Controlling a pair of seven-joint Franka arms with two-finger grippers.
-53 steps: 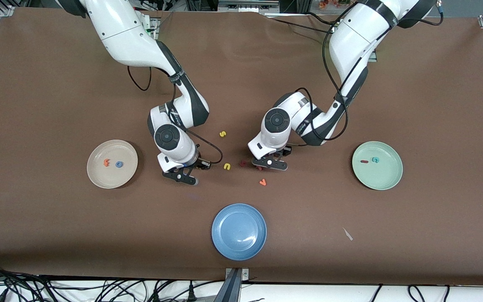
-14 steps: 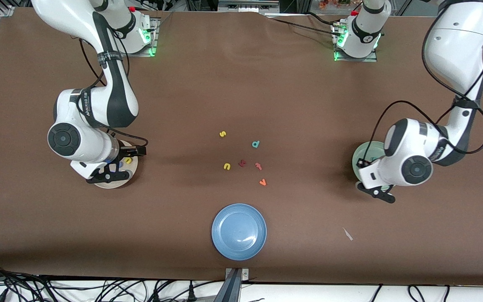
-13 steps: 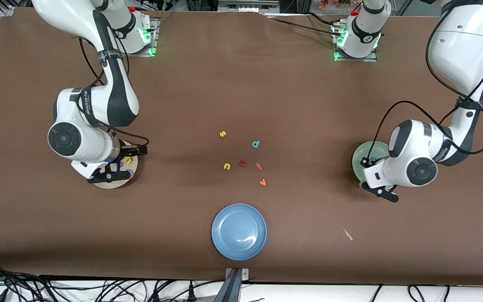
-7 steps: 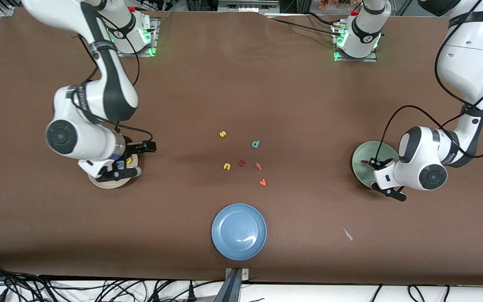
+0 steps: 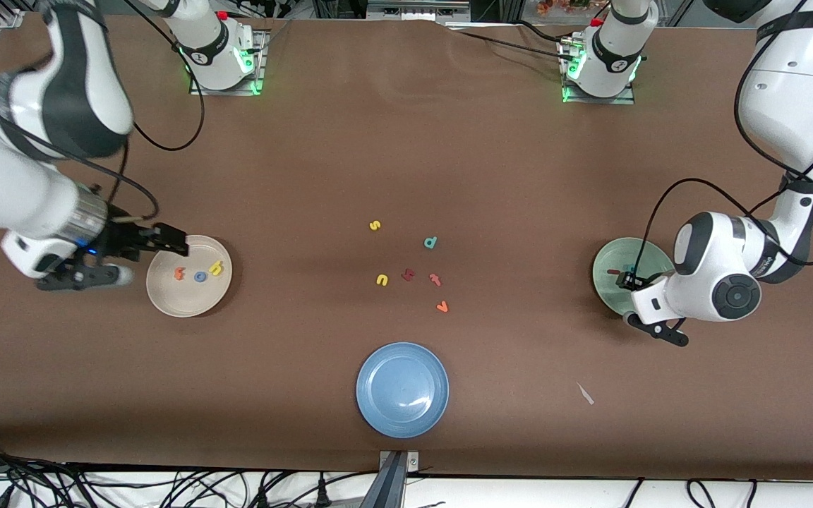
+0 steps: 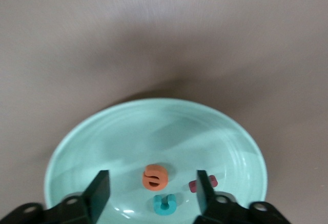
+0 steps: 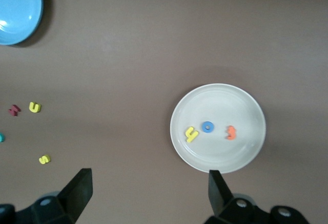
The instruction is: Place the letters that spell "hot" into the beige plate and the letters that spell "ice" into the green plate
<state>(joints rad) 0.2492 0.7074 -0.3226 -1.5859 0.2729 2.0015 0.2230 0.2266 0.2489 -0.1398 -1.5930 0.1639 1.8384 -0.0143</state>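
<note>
The beige plate (image 5: 173,300) holds the orange letter, blue "o" (image 5: 200,276) and yellow "h" (image 5: 216,267). My right gripper (image 5: 82,277) hangs open and empty, high over the table beside that plate, toward the right arm's end. Its wrist view shows the beige plate (image 7: 220,101) from above. In the left wrist view the green plate (image 6: 154,126) holds the orange "e" (image 6: 155,177), teal "c" (image 6: 165,203) and dark red "i" (image 6: 203,184). My left gripper (image 6: 152,183) stands open just above them, touching none. The left hand hides part of the green plate (image 5: 607,289).
A blue plate (image 5: 402,389) sits near the table edge closest to the front camera. Several loose letters lie mid-table, among them a yellow "s" (image 5: 375,225), a teal "d" (image 5: 430,243) and an orange "v" (image 5: 442,307). A white scrap (image 5: 585,394) lies nearer the front camera than the green plate.
My left gripper has opened over the green plate. My right arm has risen and swung off the beige plate toward its own end of the table.
</note>
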